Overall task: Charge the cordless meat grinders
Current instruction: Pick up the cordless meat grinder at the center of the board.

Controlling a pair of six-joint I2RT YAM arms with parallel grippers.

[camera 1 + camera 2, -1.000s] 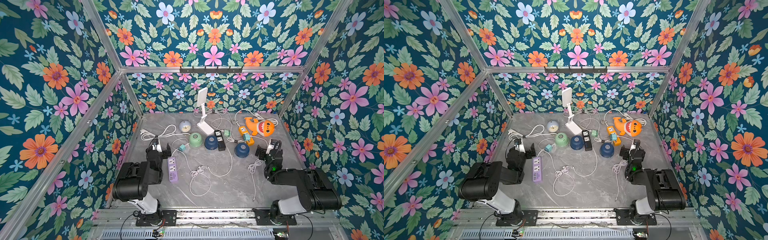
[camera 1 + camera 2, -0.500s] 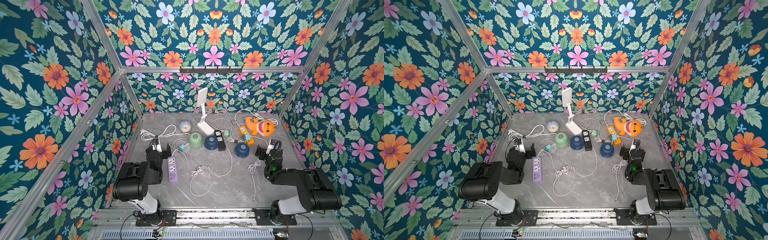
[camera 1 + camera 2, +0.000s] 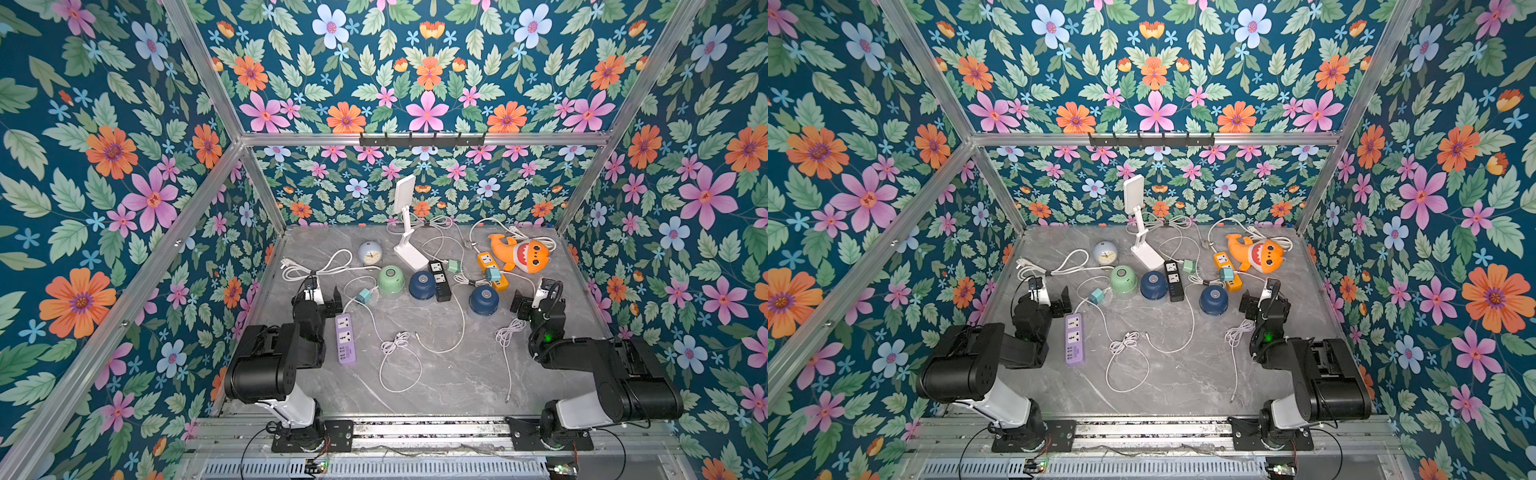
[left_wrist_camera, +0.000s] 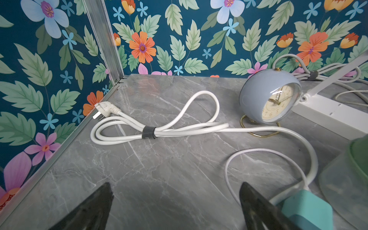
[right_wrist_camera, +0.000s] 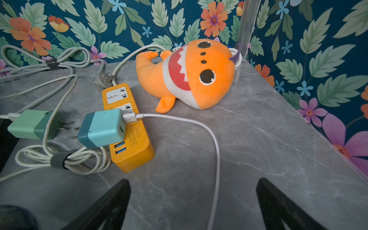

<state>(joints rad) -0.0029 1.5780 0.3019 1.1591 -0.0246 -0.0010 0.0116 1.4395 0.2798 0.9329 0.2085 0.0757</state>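
Grey marble bench, seen from above and from both wrists, as I run the rig remotely. I can read one label: "S204" on the side of the orange strip. The print beside it is too fine to read. The clock shows black numerals on a cream dial.

Three grinders sit across the middle of the bench. The green grinder is left of centre, and the first navy grinder is just beside it. The second navy grinder is nearer the right edge.

My left gripper is near the left edge, jaws wide apart and holding nothing. The green grinder lies near it toward the centre, with a teal adapter between them.

My right gripper is near the right edge, jaws also wide apart and empty. The second navy grinder is near it on the centre side, not touching.
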